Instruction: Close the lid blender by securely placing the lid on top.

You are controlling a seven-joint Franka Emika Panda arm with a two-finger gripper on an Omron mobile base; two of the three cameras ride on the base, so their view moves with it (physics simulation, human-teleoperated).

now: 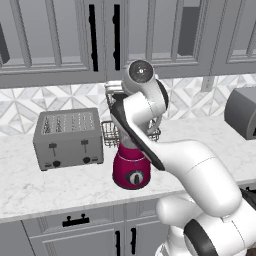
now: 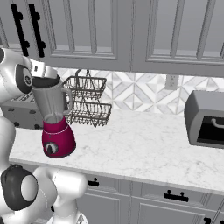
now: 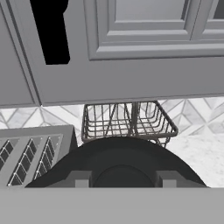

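Along the white marbled stone counter (image 2: 144,144), wide bare room right of the blender (image 2: 56,124): magenta rounded base near the front edge, translucent grey jar upright. Grey slotted toaster (image 1: 68,137) left, wire basket rack (image 2: 87,101) behind. Flat black round lid (image 3: 118,164) sits at the jar mouth under the tool (image 3: 119,180); grip unclear.

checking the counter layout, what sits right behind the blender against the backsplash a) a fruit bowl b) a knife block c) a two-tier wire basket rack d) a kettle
c: a two-tier wire basket rack stands just behind the blender, by the tiled backsplash.
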